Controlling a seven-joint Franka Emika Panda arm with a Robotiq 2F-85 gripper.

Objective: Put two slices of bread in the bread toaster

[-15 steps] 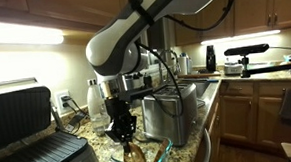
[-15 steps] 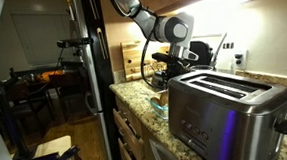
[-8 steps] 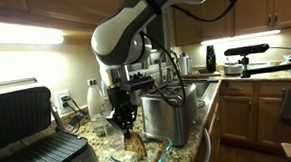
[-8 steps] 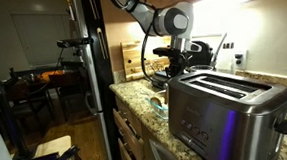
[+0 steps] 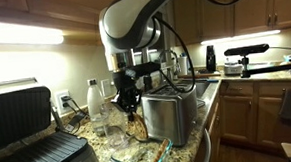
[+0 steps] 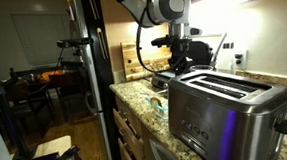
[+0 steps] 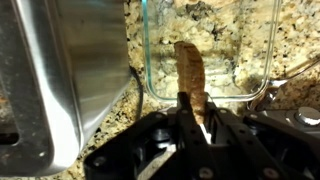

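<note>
My gripper point(image 5: 130, 98) is shut on one tan slice of bread point(image 5: 137, 118) that hangs upright from the jaws, above the clear glass dish point(image 5: 142, 157). In the wrist view the slice of bread point(image 7: 189, 70) sticks out from between the fingers point(image 7: 190, 108) over the glass dish point(image 7: 144, 52), with the steel toaster point(image 7: 60, 70) just to the left. The brushed steel toaster point(image 5: 172, 112) stands beside the gripper. It fills the foreground in an exterior view point(image 6: 226, 110), with the gripper point(image 6: 187, 57) behind it. A second slice shows in the dish.
A large black ribbed contact grill point(image 5: 28, 132) stands open on the granite counter point(image 7: 215, 25). A plastic bottle point(image 5: 94, 99) stands by the wall. Cables hang around the arm. A dark fridge point(image 6: 91, 73) stands beyond the counter's end.
My gripper has risen out of the glass dish with the bread slice in it and has shifted toward the toaster.
</note>
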